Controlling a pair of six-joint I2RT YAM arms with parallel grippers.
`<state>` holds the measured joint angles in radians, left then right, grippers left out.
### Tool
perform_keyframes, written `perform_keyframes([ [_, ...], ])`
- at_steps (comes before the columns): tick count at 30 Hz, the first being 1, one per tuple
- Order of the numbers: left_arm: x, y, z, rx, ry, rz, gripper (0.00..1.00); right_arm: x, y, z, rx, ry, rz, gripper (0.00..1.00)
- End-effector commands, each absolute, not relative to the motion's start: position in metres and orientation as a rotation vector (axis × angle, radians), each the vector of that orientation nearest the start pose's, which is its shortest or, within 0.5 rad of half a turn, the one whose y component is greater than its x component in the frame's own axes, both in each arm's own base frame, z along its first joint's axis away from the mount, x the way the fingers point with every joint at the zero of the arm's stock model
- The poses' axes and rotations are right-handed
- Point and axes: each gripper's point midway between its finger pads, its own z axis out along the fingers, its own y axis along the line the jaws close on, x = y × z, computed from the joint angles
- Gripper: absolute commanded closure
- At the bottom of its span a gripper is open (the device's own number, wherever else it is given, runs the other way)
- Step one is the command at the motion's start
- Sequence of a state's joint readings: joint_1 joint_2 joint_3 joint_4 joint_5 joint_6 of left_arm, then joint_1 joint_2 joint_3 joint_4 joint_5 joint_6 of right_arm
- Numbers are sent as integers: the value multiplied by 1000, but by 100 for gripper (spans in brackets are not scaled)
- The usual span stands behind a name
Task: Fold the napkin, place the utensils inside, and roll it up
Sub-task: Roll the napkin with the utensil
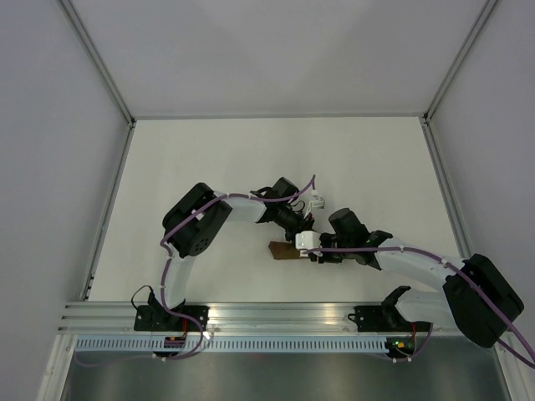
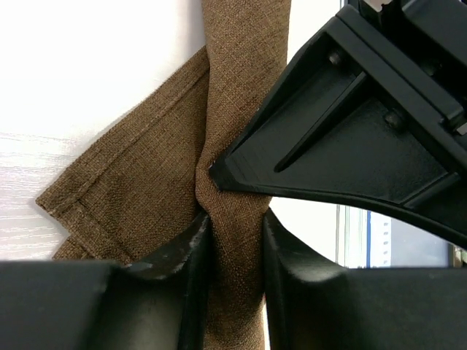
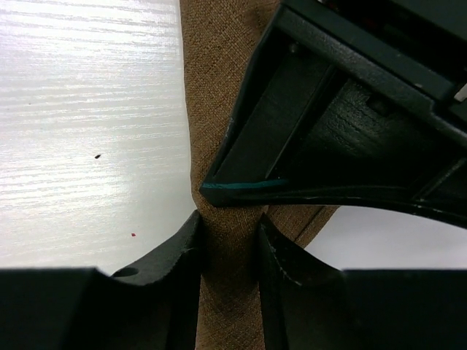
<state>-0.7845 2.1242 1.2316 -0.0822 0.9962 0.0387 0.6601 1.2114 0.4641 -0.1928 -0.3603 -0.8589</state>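
The brown napkin [image 1: 282,251] is a tight narrow roll near the middle of the table, mostly hidden under both wrists in the top view. My left gripper [image 2: 235,237] is shut on the roll [image 2: 241,109], with a loose corner flap [image 2: 124,189] lying to its left. My right gripper [image 3: 228,237] is shut on the same roll [image 3: 215,87] right beside the left one. Each wrist view shows the other gripper's black finger pressed against the cloth just ahead of my own jaws. The knife is not visible in any view.
The white table [image 1: 251,159] is bounded by grey walls at the left, right and back. A metal rail [image 1: 276,322] runs along the near edge by the arm bases.
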Motion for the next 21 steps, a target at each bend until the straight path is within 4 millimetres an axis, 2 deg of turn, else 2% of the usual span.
perform_keyframes([
  [1,187,-382,-2,1344,2336,-1465,61,194,185,10,-1809,1734,338,83],
  [3,196,-387,9,1333,2272,-1441,56,190,182,7,-1820,1757,343,89],
  [4,200,-388,24,1299,2251,-1433,53,190,182,8,-1821,1761,344,90],
  [5,205,-389,29,1279,2232,-1420,52,190,182,8,-1823,1762,348,92],
  [11,236,-388,80,1178,2083,-1354,44,179,180,5,-1862,1823,427,96],
  [14,249,-377,88,1102,2079,-1245,44,178,181,5,-1874,1852,471,96],
  [16,272,-368,97,993,2045,-1125,44,175,183,3,-1881,1868,532,97],
  [17,272,-357,89,926,2082,-1087,45,178,182,7,-1869,1889,550,97],
  [18,288,-352,112,848,1999,-1008,45,179,182,8,-1865,1897,574,97],
  [19,292,-345,114,802,1991,-963,45,177,183,5,-1867,1916,619,98],
  [20,288,-333,107,753,2013,-930,45,182,181,9,-1856,1935,638,98],
  [21,298,-327,127,692,1935,-878,45,183,180,9,-1854,1951,663,98],
])
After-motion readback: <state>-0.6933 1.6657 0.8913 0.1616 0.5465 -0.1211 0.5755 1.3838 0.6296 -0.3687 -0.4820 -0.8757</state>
